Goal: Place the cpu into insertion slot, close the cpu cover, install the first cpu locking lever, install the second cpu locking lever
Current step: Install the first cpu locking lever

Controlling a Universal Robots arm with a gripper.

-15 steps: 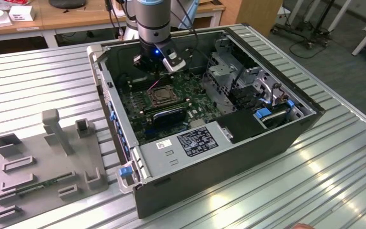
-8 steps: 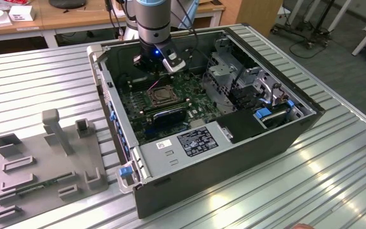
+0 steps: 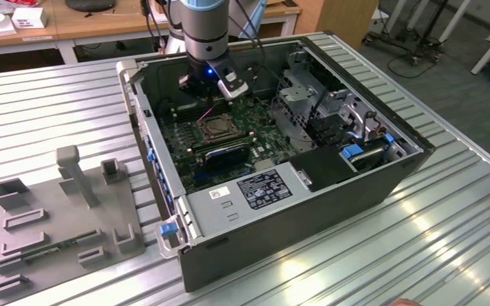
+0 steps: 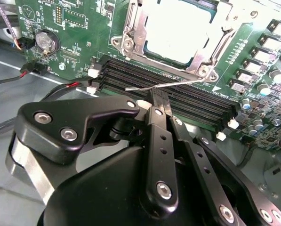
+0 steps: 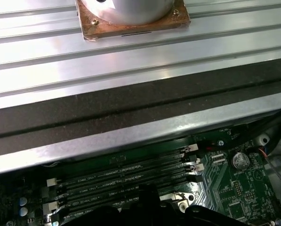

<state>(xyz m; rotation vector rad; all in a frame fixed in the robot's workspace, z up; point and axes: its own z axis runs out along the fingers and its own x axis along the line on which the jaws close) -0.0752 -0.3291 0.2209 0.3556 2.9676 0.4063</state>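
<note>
Black claw (image 4: 159, 102) up close in second wrist view, narrow: pinches thin locking lever (image 4: 189, 83) over black memory slots (image 4: 196, 101). Sits just beside insertion slot (image 4: 211, 70) on green motherboard (image 4: 84, 28), cpu (image 4: 178, 28) seated inside, cpu cover (image 4: 132, 27) flat over its edges. Reaches down into open computer case (image 3: 313, 210) on ribbed worktop (image 3: 449, 242).

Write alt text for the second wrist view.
The black gripper, in the foreground, is shut on a thin wire locking lever over the memory slots. Beyond it, the cpu cover lies closed over the cpu on the green circuit board.
</note>
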